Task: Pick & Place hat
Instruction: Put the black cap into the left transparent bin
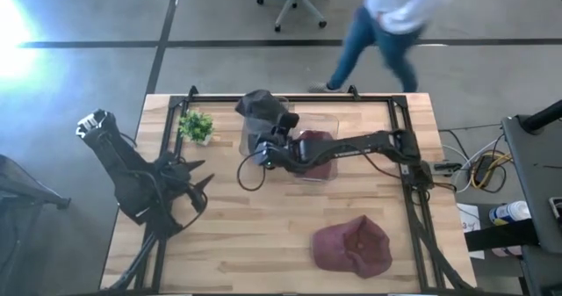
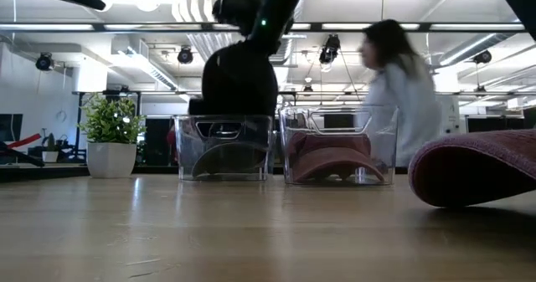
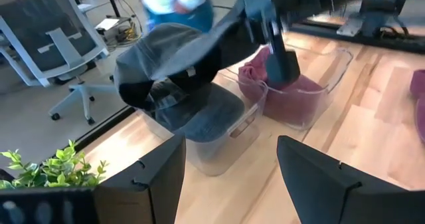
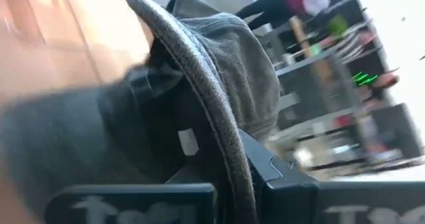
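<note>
A dark grey cap [image 3: 174,54] hangs over the left clear bin [image 3: 219,141], with my right gripper [image 3: 267,31] shut on it. In the low view this grey cap [image 2: 239,79] reaches down to about the rim of that bin [image 2: 223,148]. Another grey cap [image 3: 206,114] lies inside the bin. The second clear bin [image 1: 327,160] holds a maroon hat [image 3: 285,91]. A maroon cap [image 1: 353,245] rests on the table near the front right. My left gripper [image 3: 229,177] is open at the table's left, facing the bins and touching nothing. My right gripper pinches the grey cap's stitched edge [image 4: 222,154] between its two fingers. Whether that edge belongs to the brim or to the crown's rim, I cannot tell. The arm reaches in from the table's right side. The cap hangs with its dark inside [image 3: 166,94] and white tag showing.
A small potted plant [image 1: 196,125] stands at the far left, beside the bins. A black frame [image 1: 290,96] runs round the table. A person [image 1: 386,19] walks past beyond the far edge. Bare wood lies in the middle and near left [image 1: 255,234].
</note>
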Robot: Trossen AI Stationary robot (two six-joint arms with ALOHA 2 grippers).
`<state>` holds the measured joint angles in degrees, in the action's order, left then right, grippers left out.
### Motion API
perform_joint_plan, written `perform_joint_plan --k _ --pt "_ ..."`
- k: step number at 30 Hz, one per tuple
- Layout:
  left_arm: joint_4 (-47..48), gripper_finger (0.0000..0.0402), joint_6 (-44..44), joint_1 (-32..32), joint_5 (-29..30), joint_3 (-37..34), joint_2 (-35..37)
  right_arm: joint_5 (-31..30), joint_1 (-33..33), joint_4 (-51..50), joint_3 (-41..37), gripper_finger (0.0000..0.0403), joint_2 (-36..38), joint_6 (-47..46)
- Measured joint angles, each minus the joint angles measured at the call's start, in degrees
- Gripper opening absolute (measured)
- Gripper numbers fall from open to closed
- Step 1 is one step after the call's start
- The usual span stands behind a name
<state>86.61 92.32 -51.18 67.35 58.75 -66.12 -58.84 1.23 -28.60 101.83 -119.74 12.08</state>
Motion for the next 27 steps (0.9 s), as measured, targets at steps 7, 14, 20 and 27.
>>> perform_joint_plan --k 7,14,20,27 --pt "0.00 0.0232 0.43 0.44 1.82 -0.91 3.17 -4.01 0.48 0.02 2.10 0.0013 -5.80 10.96" --pt "0.42 0.0232 -0.72 2.04 1.82 -0.93 5.04 -0.93 0.62 -15.60 10.90 0.0013 -12.39 5.48" --pt "3.44 0.0232 -0.92 7.31 2.00 -0.95 6.99 2.79 0.70 -29.98 17.99 0.0013 -14.39 -5.57" --pt "2.28 0.0232 -1.88 15.35 6.79 -0.95 11.81 0.79 1.88 -31.08 20.57 0.0013 -10.39 -10.60"
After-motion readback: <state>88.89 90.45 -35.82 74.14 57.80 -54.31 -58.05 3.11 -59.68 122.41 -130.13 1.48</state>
